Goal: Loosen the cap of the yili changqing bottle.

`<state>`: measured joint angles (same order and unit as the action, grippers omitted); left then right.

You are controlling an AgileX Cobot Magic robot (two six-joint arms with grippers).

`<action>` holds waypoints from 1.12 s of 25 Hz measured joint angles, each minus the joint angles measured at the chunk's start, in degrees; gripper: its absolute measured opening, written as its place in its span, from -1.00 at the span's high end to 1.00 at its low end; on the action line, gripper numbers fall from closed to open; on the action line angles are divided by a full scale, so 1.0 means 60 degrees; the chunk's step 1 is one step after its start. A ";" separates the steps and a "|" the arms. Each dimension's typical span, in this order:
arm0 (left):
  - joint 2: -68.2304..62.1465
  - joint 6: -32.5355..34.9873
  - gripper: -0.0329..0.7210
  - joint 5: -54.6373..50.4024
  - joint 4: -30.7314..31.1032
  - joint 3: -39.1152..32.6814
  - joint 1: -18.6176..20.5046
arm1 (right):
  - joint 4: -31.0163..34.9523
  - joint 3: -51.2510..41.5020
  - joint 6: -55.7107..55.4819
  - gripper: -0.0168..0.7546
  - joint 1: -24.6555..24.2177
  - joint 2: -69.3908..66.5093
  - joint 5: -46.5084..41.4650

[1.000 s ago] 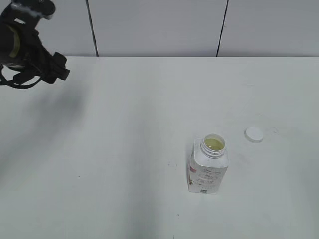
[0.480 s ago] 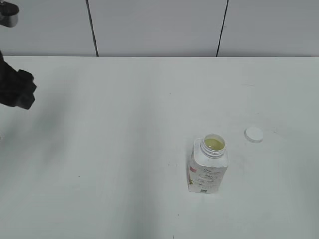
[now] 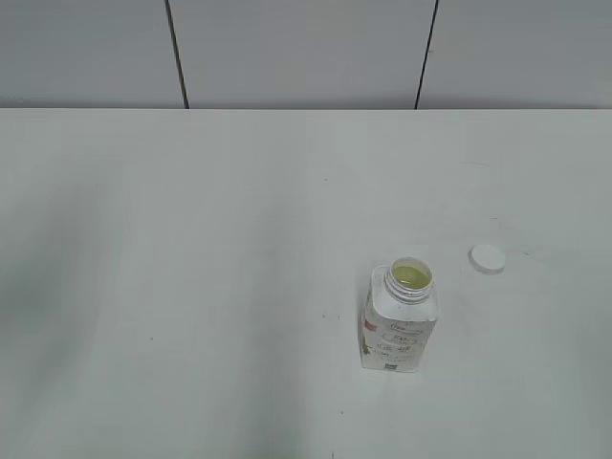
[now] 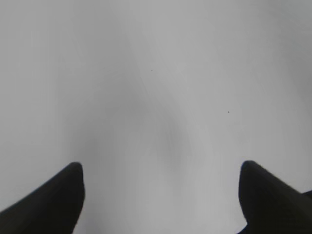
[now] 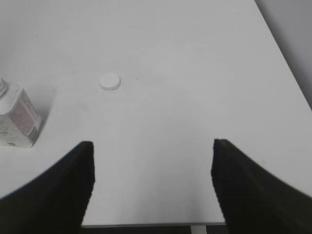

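Note:
The yili changqing bottle (image 3: 400,320) stands upright on the white table, its neck open with pale yellow liquid showing inside. It also shows at the left edge of the right wrist view (image 5: 14,117). The white cap (image 3: 487,257) lies flat on the table to the bottle's right, apart from it, and shows in the right wrist view (image 5: 109,81). My left gripper (image 4: 161,168) is open and empty over bare table. My right gripper (image 5: 152,146) is open and empty near the table's front edge, well short of the cap. Neither gripper shows in the exterior view.
The white table (image 3: 239,239) runs back to a grey panelled wall (image 3: 306,53). The table's front edge (image 5: 146,224) and right edge (image 5: 287,58) show in the right wrist view.
The left arm has moved left and out of the exterior view. The bottle and the cap have not moved.

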<state>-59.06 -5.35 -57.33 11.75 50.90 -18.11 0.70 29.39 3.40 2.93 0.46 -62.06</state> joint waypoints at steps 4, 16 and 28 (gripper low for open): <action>0.1649 0.0010 -0.64 -0.0155 -0.0135 -0.0854 0.0000 | 0.0000 0.0000 0.0000 -0.57 0.0000 0.0000 0.0000; 0.6504 0.0017 -0.59 -0.0590 -0.1393 -0.3240 0.0000 | -0.0001 0.0000 0.0000 -0.57 0.0000 0.0000 0.0000; 0.9271 0.0455 -0.53 -0.0553 -0.1725 -0.3477 0.0000 | -0.0116 0.0000 0.0000 -0.57 0.0000 0.0000 0.0000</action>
<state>-3.43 -2.62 -60.65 1.40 30.04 -18.11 0.00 29.39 3.40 2.93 0.46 -62.06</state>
